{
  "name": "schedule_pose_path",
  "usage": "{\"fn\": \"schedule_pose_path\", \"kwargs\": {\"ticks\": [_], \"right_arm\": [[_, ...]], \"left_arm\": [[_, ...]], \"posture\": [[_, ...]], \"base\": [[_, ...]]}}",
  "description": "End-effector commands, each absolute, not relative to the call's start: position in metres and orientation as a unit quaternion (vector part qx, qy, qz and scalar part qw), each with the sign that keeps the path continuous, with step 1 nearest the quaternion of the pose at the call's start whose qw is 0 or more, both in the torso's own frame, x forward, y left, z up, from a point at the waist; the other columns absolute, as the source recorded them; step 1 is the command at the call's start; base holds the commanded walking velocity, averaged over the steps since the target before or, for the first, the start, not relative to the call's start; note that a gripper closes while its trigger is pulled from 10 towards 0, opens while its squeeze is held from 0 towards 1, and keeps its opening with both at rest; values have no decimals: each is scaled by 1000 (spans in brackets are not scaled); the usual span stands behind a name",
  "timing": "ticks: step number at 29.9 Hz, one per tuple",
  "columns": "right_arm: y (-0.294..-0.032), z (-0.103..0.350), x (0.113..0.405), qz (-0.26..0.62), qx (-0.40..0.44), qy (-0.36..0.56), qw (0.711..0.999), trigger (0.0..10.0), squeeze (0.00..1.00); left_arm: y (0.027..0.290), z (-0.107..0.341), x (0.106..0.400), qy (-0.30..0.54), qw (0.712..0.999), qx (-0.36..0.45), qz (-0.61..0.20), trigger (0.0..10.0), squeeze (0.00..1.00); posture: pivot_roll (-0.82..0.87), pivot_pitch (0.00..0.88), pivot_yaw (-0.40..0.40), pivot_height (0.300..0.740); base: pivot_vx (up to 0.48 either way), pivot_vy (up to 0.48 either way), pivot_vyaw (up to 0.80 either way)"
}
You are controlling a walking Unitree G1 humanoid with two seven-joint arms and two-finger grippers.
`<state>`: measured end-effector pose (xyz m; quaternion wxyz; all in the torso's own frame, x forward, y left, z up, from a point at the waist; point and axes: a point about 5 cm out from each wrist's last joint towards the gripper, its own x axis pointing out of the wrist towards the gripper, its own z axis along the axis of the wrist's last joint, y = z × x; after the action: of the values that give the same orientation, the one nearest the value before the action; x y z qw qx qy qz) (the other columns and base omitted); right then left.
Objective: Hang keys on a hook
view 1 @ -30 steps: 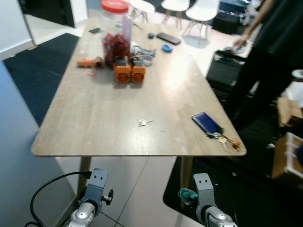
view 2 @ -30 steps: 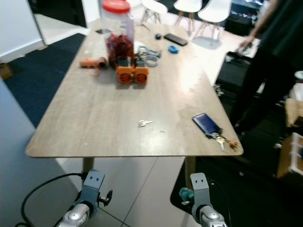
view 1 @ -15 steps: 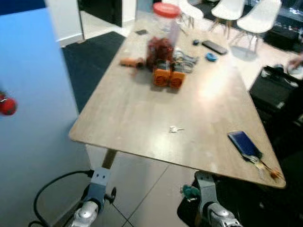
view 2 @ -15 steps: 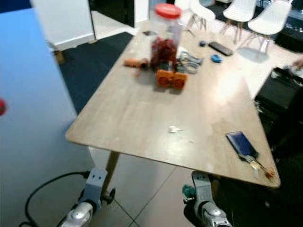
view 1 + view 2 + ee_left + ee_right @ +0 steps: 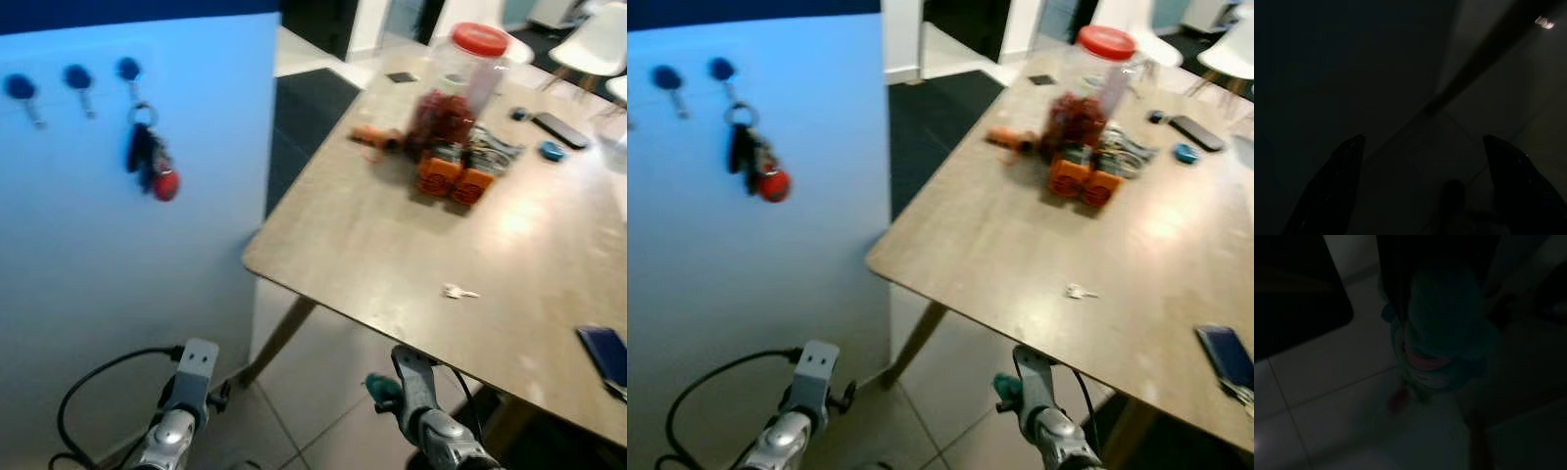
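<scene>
Left eye view has swung left since a moment ago: the camera turned, so the pale blue wall panel [image 5: 147, 245] with its row of blue round-headed hooks [image 5: 76, 78] now stands at left, where earlier the long wooden bench [image 5: 392, 255] filled the frame. One bunch of dark keys with a red ball fob [image 5: 152, 162] already hangs there. The right gripper [image 5: 1442, 333] hangs low, jaws pinching a teal plush key charm [image 5: 1449, 318]. The left gripper [image 5: 1425, 186] idles, jaws spread. Approach to a free hook likely comes next.
</scene>
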<state>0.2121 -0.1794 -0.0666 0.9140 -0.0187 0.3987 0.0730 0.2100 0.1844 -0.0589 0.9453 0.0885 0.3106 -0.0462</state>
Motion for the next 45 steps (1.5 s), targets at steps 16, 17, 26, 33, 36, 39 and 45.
{"fn": "schedule_pose_path", "kwargs": {"ticks": [16, 17, 26, 33, 36, 39, 45], "right_arm": [[-182, -66, 212, 71, -24, 400, 913, 10000, 0], [-182, -66, 212, 71, -24, 400, 913, 10000, 0], [-182, -70, 206, 63, -16, 408, 911, 10000, 0], [-183, -77, 192, 36, 12, 424, 905, 10000, 0], [-183, -79, 190, 32, 17, 426, 904, 10000, 0], [-184, -83, 181, 18, 29, 435, 900, 10000, 0], [-188, -88, 170, -2, 40, 446, 894, 10000, 0]], "left_arm": [[181, -61, 208, 319, 943, 81, -49, 10000, 0], [181, -61, 208, 319, 943, 81, -49, 10000, 0], [181, -61, 208, 320, 942, 85, -55, 10000, 0], [181, -63, 207, 332, 937, 87, -60, 10000, 0], [181, -63, 206, 334, 937, 88, -60, 10000, 0], [182, -64, 206, 339, 934, 93, -61, 10000, 0], [183, -65, 205, 344, 932, 98, -65, 10000, 0]], "posture": [[99, 14, -139, 740], [99, 14, -139, 740], [97, 4, -133, 740], [97, 0, -126, 740], [97, 0, -126, 740], [97, 0, -117, 740], [92, 10, -104, 740]], "base": [[0, 0, 800], [0, 0, 800], [0, 0, 800], [0, 0, 800], [0, 0, 800], [0, 0, 800], [0, 0, 800]]}}
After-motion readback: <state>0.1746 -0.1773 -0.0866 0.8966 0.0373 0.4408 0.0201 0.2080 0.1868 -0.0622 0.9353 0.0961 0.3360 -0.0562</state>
